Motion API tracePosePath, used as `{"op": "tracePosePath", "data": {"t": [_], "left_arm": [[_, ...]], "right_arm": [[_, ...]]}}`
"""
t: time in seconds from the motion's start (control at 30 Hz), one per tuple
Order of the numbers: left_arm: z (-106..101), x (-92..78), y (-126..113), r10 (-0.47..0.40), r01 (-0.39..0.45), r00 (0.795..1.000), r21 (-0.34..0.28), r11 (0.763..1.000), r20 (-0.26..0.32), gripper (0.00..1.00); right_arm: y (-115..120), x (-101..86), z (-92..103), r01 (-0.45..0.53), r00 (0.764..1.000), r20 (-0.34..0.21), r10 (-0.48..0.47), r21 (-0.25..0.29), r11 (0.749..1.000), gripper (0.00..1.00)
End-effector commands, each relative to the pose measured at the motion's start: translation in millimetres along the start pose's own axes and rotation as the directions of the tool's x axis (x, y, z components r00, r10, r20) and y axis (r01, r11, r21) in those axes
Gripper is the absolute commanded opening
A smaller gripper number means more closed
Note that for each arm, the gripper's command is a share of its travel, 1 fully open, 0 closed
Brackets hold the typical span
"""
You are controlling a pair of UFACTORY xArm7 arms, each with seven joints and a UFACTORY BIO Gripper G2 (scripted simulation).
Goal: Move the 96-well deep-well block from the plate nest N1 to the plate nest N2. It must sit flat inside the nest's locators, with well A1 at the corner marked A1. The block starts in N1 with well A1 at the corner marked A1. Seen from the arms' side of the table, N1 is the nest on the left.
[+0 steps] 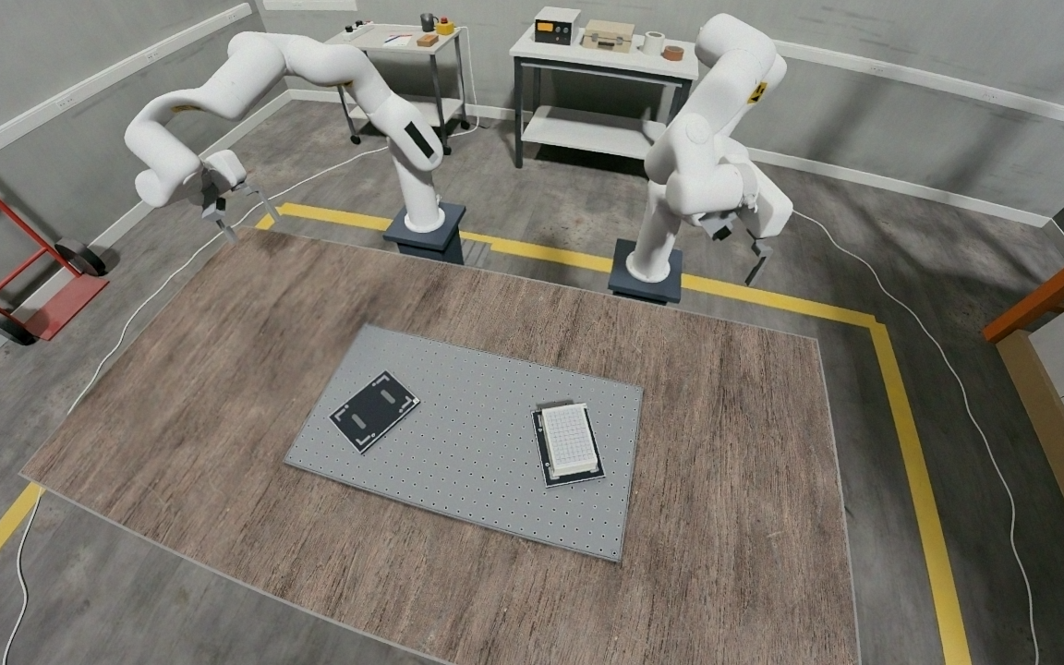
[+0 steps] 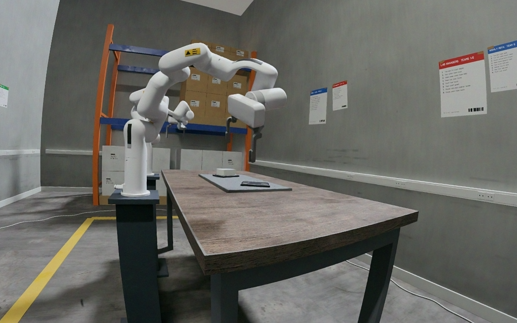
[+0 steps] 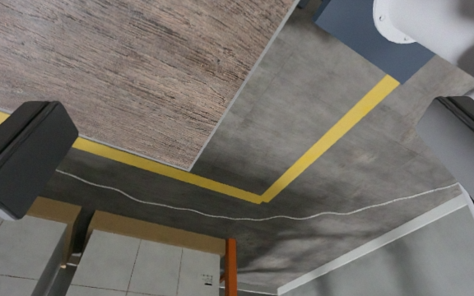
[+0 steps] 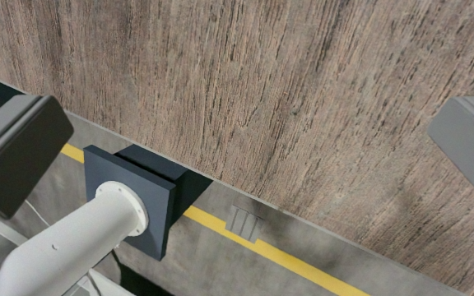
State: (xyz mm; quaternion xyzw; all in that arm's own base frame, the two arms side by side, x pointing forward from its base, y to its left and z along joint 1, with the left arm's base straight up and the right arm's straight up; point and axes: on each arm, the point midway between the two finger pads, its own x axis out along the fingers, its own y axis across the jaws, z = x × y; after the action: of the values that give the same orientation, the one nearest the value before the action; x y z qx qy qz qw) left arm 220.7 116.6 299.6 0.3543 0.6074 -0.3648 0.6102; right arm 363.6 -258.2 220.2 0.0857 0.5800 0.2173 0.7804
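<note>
The white 96-well block [image 1: 571,436] [image 2: 225,172] sits on the dark nest N1 [image 1: 542,446], on the right in the top view. It looks level; its well A1 is too small to make out. The dark nest N2 [image 1: 374,411] [image 2: 255,184], on the left there, is empty and turned at a different angle. My left gripper [image 1: 736,258] [image 2: 174,132] [image 3: 245,154] is open and empty, high beyond the table's arm-side edge, far from the block. My right gripper [image 1: 253,229] [image 2: 239,150] [image 4: 245,152] is open and empty, high near the table's far left corner in the top view.
Both nests are on a grey perforated plate [image 1: 469,429] [image 2: 232,185] on the wooden table [image 1: 726,463] [image 2: 292,224]. The two arm pedestals [image 1: 429,227] [image 1: 643,281] stand along the table's arm-side edge. An orange-framed shelf with boxes stands beyond the left arm's end of the table.
</note>
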Motion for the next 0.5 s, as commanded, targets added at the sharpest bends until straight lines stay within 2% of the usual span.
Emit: {"op": "tracePosePath", "data": {"t": [0.0, 0.47], "left_arm": [[-2.3, -0.8, 0.2, 0.006, -0.006, 1.000, -0.003, 1.000, -0.004, 1.00], [-6.2, -0.5, -0.1, 0.011, -0.011, 1.000, -0.007, 1.000, -0.011, 1.00]], "right_arm": [[0.1, -1.5, 1.0, 0.003, 1.000, 0.003, -0.003, -0.002, 1.000, 1.00], [0.1, -1.5, 1.0, 0.003, 1.000, 0.003, -0.003, -0.002, 1.000, 1.00]]}}
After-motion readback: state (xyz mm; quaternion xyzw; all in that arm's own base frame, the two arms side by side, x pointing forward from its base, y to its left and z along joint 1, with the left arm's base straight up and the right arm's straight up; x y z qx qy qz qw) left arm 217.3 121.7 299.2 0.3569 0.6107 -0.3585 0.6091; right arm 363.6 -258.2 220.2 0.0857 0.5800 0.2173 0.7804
